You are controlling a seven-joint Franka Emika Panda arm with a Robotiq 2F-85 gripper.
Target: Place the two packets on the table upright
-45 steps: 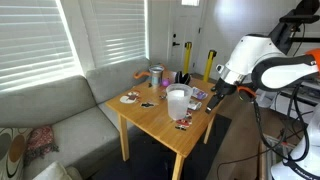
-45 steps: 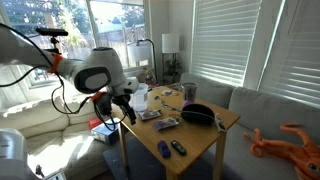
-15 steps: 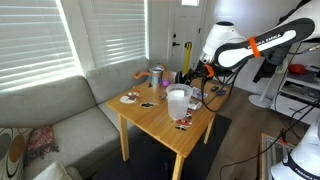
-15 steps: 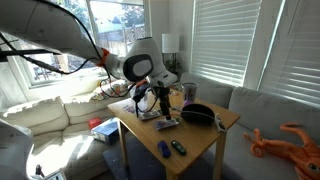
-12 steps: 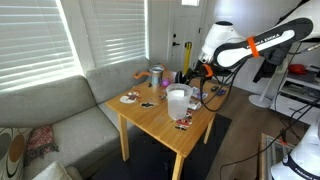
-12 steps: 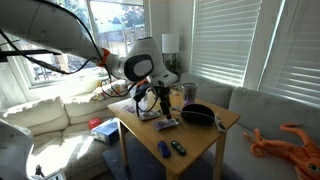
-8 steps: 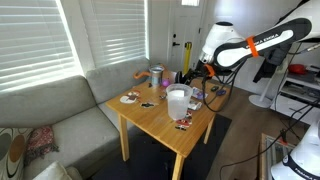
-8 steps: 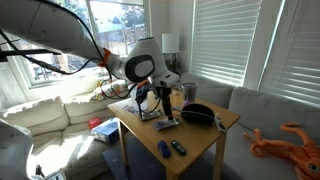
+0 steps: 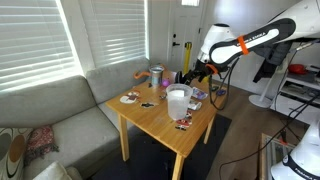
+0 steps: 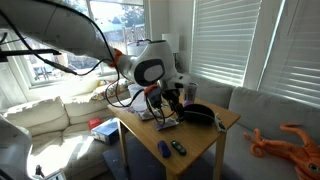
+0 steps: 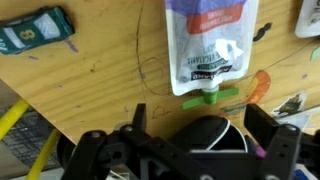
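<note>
- Plainly, nothing was done yet: neither of the two packets stood upright on the table (image 9: 150, 122).
- Purple packet (image 11: 210, 40): it lay flat on the wood in the wrist view, label up, with its green cap pointing toward me.
- Pale packet (image 9: 183, 122): it sat on the table in an exterior view, right beside the white cup (image 9: 178, 100). It looked flat, though it was too small in frame to be sure.
- Left to do, by my reckoning: the whole job. Both packets needed picking up, turning and standing on end.
- My hand (image 11: 200, 125) was spread, with the two fingers wide apart and nothing between them.
- Position: I hovered above the table's far side, clear of the surface and touching nothing.
- Relation to the purple packet: it lay just ahead of my fingertips in the wrist view, not yet between them. Its capped end was nearest and roughly centred on the gap.
- The green toy car (image 11: 35, 30) lay well off to one side of that packet, out of my line.
- The pale packet was farther from me, right beside the cup, so I judged the purple one the natural first target.
- Risk noted: a flat pouch on bare wood gives little edge to catch, so the capped end looked the better place to pinch.
</note>
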